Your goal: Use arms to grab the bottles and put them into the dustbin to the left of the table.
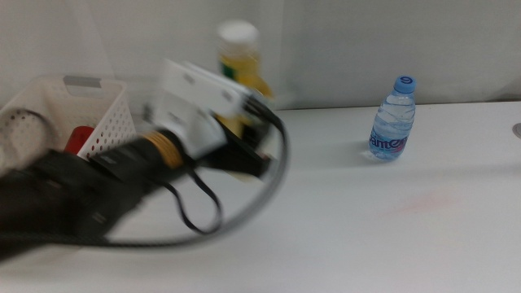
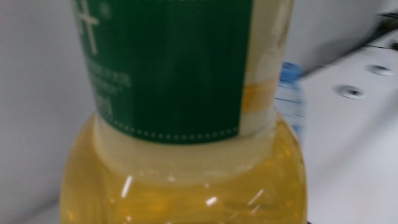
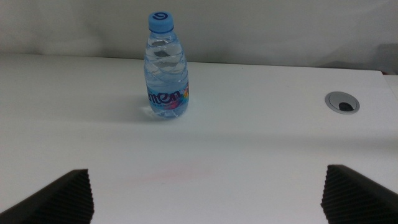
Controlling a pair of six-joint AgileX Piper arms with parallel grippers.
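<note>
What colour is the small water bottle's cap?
Blue; the small water bottle's cap shows best in the right wrist view.

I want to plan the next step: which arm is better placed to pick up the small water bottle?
The right. Its gripper faces the water bottle with jaws wide open, while the left gripper is busy at the yellow bottle beside the dustbin.

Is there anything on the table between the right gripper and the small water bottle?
Nothing visible. In the right wrist view the right gripper is open and faces the small water bottle across bare white table. The grey cable hole lies off to one side, not in the path.
</note>
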